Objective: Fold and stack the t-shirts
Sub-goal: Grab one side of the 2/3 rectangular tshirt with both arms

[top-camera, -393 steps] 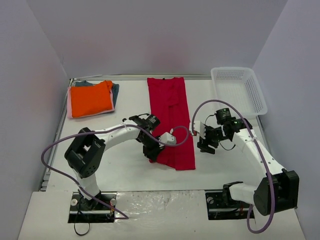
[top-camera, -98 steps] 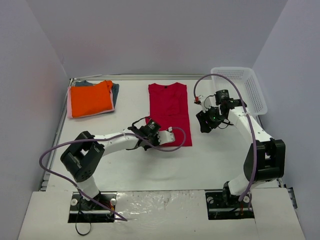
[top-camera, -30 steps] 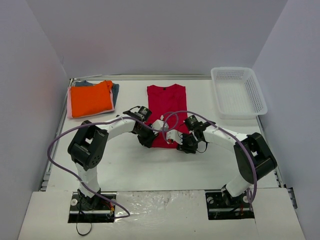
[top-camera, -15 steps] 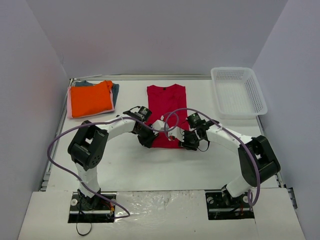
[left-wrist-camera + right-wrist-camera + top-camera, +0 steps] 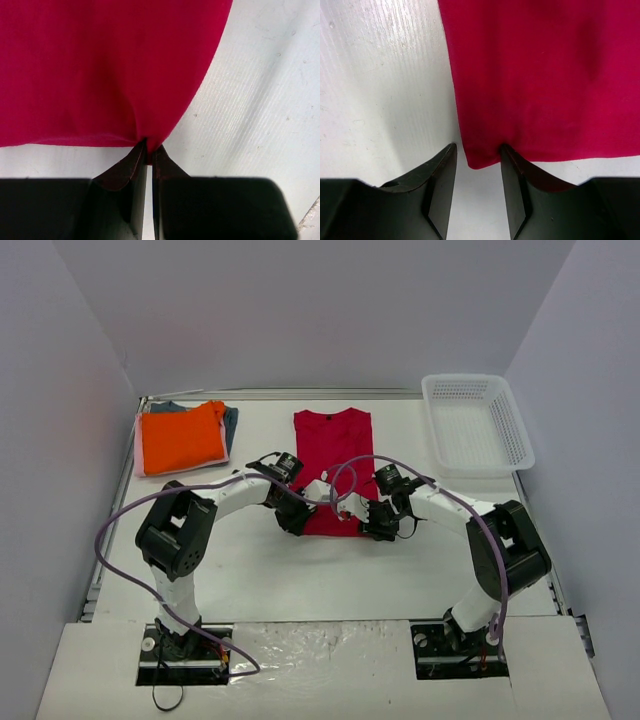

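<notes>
The crimson-red t-shirt (image 5: pixel 335 455) lies folded in a narrow rectangle at the table's middle, collar at the far end. My left gripper (image 5: pixel 296 520) is at its near left corner; in the left wrist view the gripper (image 5: pixel 149 150) is shut on a pinch of the red hem (image 5: pixel 125 75). My right gripper (image 5: pixel 372 524) is at the near right corner; in the right wrist view the gripper (image 5: pixel 477 155) is open, its jaws astride the corner of the red cloth (image 5: pixel 545 75). The folded orange shirt (image 5: pixel 181 437) lies on a pale pink one (image 5: pixel 140 456) and a grey-blue one (image 5: pixel 231 424) at the far left.
A white mesh basket (image 5: pixel 476 423) stands at the far right against the wall. Purple cables loop over both arms above the shirt's near edge. Walls close the table on three sides.
Over the last second the right gripper has shifted slightly along the shirt's near right corner. The left gripper has stayed at the near left corner. The shirt has not moved.
</notes>
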Tool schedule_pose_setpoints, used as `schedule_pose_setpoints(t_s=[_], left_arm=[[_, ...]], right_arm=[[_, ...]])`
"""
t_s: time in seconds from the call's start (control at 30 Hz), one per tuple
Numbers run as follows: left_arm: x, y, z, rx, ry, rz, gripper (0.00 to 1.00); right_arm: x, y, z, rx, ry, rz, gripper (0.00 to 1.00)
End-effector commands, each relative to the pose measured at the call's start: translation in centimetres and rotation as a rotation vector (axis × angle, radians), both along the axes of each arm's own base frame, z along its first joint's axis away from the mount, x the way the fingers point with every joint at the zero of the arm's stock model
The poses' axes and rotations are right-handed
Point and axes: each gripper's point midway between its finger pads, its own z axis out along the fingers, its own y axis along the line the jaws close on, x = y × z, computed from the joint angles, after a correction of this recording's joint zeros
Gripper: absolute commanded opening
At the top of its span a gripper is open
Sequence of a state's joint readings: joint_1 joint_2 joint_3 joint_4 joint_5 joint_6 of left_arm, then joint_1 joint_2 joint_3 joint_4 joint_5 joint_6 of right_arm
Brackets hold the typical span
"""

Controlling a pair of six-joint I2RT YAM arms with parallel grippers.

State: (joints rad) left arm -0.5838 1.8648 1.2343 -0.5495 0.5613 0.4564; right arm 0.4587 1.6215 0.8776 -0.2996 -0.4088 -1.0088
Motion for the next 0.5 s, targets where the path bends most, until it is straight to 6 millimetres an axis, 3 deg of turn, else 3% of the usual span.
schedule_pose_setpoints(t_s=[0.0, 0.1, 0.27, 0.4, 0.47], left_arm=[[-0.8, 0.0, 0.3, -0.008, 0.025, -0.029, 0.02], [-0.7, 0.0, 0.4, -0.013, 0.027, -0.027, 0.02], [-0.6, 0.0, 0.6, -0.012, 0.024, -0.026, 0.02], [-0.6, 0.2, 1.1, -0.006, 0.018, -0.022, 0.02], [-0.7, 0.4, 1.6, -0.002, 0.022, -0.029, 0.02]], right_arm=[[-0.7, -0.4, -0.4, -0.014, 0.048, -0.011, 0.37], [-0.9, -0.7, -0.6, -0.029, 0.054, -0.014, 0.32], [-1.3, -1.1, -0.7, -0.04, 0.059, -0.02, 0.14], [-1.8, -1.1, 0.2, -0.024, 0.057, -0.023, 0.01], [-2.3, -1.0, 0.8, -0.02, 0.068, -0.025, 0.0]])
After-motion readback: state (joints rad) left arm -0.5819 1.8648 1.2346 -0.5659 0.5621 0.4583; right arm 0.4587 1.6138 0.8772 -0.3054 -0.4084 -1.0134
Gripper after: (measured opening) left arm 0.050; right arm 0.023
